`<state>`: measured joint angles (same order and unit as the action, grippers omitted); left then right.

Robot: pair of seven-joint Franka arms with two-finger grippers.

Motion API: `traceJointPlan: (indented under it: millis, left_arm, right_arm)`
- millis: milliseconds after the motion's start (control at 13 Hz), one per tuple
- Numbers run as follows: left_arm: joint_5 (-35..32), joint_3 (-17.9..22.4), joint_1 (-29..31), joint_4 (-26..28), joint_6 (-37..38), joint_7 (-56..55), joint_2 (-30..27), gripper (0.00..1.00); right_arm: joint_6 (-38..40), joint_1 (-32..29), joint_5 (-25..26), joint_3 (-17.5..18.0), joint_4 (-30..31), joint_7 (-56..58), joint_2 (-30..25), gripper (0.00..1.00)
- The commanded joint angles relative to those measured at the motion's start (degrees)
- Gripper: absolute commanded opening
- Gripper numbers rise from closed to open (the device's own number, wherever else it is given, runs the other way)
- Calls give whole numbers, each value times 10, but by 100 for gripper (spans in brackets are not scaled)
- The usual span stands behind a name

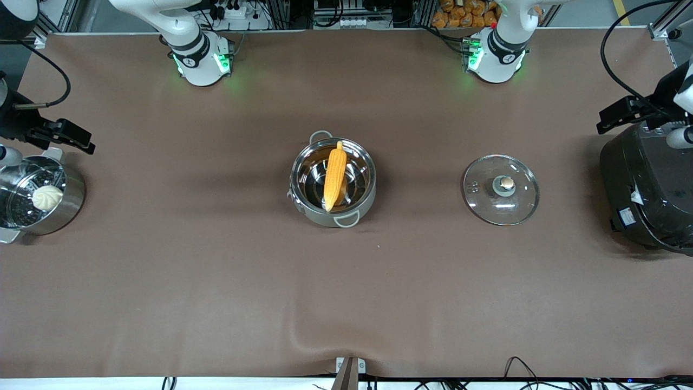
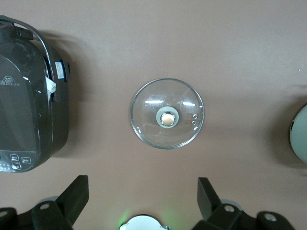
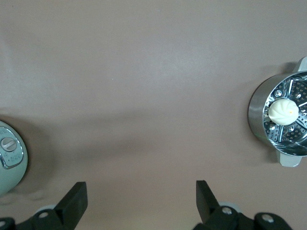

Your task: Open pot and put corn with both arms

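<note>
Item: the pot (image 1: 332, 181), stainless steel with two pale loop handles, is sitting uncovered at the middle of the table (image 1: 216, 281). Contents: the corn (image 1: 334, 176), a yellow-orange tapered cob, is lying inside the pot with its narrow tip leaning up on the rim toward the robot bases and its wide end resting down in the bowl nearer the front camera. Item: the glass lid (image 1: 501, 189) with its metallic knob is lying flat on the table beside the pot, toward the left arm's end, apart from the pot. Item: the black rice cooker (image 1: 647, 189) is standing at the left arm's end of the table, near the lid but not touching it. Item: the steamer pot (image 1: 32, 200) with a perforated insert is standing at the right arm's end, and the white bun (image 1: 47, 197) is sitting on that insert. The left gripper (image 2: 142, 203) is hovering high over the table beside the rice cooker and the lid, its jaws spread wide and holding nothing. The right gripper (image 3: 141, 203) is hovering high over bare table near the steamer pot, its jaws likewise spread wide and holding nothing.
</note>
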<state>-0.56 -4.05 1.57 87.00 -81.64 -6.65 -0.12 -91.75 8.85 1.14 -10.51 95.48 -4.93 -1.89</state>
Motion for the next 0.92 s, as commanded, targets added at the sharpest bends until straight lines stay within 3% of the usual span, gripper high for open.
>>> traceJointPlan:
  millis: [0,231,846]
  left_arm:
    - [-12,-3,1,27,-4,5,-20,100]
    - [-12,-2,3,46,-22,13,-27,100]
    - [-35,-3,9,26,-21,17,-13,100]
  right_arm:
    - [7,5,6,1,1,-12,-9,100]
    - [7,5,-4,1,1,-12,-10,100]
    - [12,4,-16,1,2,-11,-10,100]
